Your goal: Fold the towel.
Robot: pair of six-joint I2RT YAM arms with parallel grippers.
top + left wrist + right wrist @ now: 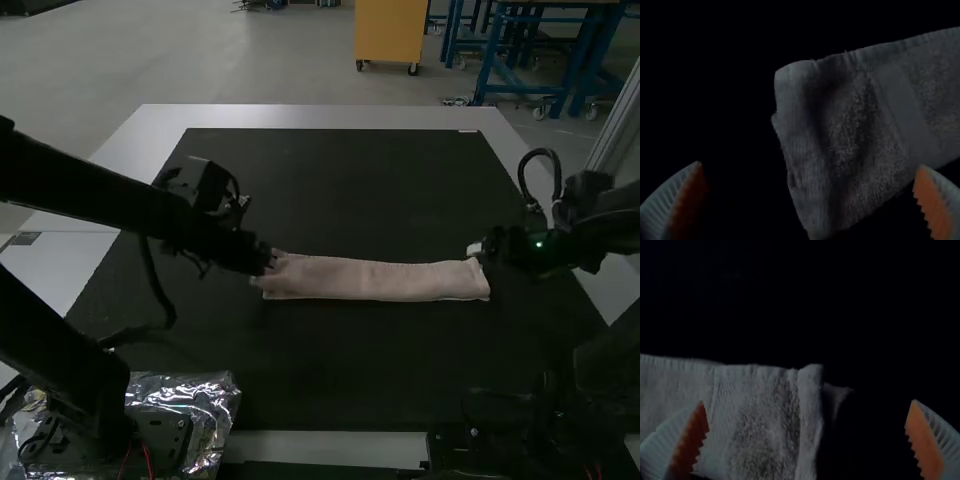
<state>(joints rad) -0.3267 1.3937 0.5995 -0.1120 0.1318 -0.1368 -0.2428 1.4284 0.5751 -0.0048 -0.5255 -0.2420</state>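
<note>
The pinkish towel (pixel 370 279) lies on the dark mat as a long narrow folded strip running left to right. My left gripper (pixel 264 262) is at its left end and my right gripper (pixel 482 248) is by the far corner of its right end. In the left wrist view the towel's end (pixel 855 135) lies between the widely parted fingers of my left gripper (pixel 810 165). Similarly, my right gripper (pixel 807 402) stands open around the other end of the towel (pixel 760 425), where a small corner sticks out past the edge. Neither gripper holds cloth.
The dark mat (pixel 330 180) covers most of the pale table (pixel 310 117). Crinkled silvery plastic (pixel 205 400) lies at the near left beside the left arm's base.
</note>
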